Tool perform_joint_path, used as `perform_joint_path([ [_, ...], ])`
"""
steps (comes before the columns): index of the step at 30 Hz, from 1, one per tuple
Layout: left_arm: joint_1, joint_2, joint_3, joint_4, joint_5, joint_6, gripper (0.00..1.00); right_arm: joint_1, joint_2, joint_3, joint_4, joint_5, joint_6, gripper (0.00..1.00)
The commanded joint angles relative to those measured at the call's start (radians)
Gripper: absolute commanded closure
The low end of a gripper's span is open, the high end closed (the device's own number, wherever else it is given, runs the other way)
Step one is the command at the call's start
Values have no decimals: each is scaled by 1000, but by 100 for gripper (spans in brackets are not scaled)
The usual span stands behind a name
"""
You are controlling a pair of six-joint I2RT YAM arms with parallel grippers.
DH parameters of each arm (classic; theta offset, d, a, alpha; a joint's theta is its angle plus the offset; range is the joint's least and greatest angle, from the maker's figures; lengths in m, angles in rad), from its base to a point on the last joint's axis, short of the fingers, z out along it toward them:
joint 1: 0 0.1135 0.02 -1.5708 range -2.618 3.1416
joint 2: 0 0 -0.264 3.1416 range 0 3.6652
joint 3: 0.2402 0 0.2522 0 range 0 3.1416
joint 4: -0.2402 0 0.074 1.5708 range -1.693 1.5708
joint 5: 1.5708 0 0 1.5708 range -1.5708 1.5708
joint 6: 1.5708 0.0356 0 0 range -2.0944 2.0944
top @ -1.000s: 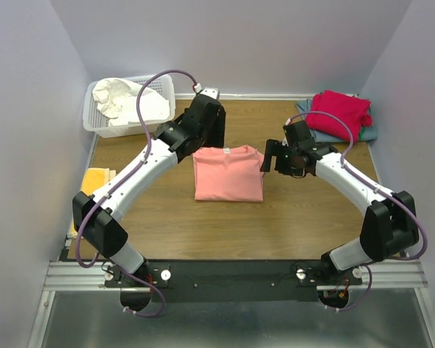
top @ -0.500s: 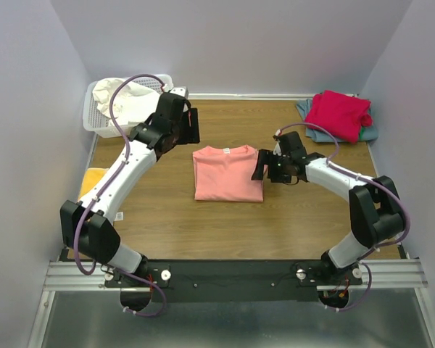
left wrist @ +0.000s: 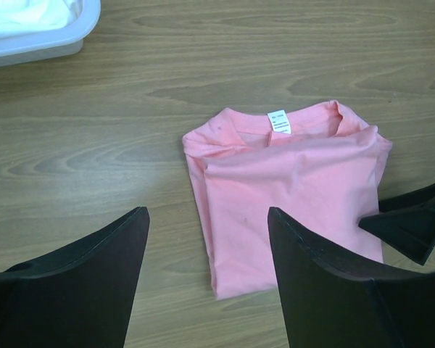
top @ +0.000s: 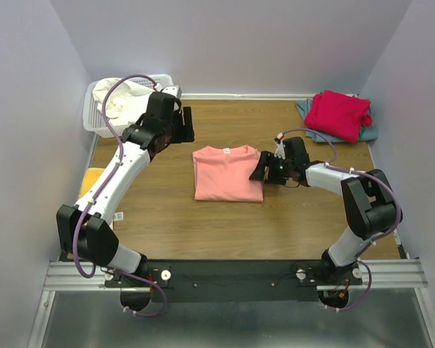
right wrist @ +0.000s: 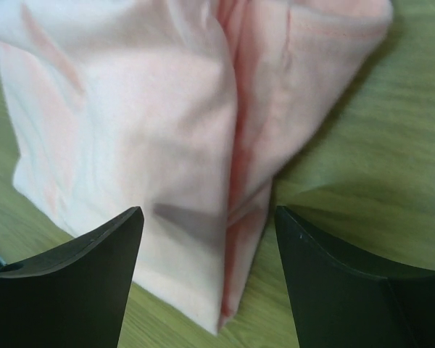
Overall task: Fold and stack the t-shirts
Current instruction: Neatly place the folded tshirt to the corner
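While salmon-pink shirt [top: 228, 174] lies folded flat on wood-grain table [top: 203, 217], right gripper [top: 259, 168] sits at its right edge, jaws spread, cloth not pinched; left gripper [top: 185, 125] hovers off shirt's far-left corner, jaws spread, empty. White basket [top: 94, 123] holding white shirt [top: 127, 98] far-left of pink shirt; crimson shirt [top: 338, 114] atop grey-blue shirt [top: 303, 109] far-right. Yellow item [top: 94, 181] left. Pale lilac walls [top: 232, 43] on three sides.
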Motion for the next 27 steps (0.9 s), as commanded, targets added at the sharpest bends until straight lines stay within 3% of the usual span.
perform_joint_path([
  [1,19,-47,-10,7,26,23,24,-21,99,-60,147,-110,24,19],
  [7,31,-58,-13,-3,24,24,24,-23,208,-36,201,-183,34,28],
  [15,40,-69,-20,-8,19,21,24,-22,233,-23,199,-189,25,35],
  [24,46,-72,-10,-22,13,35,24,-23,311,44,191,-227,18,56],
  [27,48,-72,-11,-23,12,38,24,-22,343,72,182,-252,18,81],
])
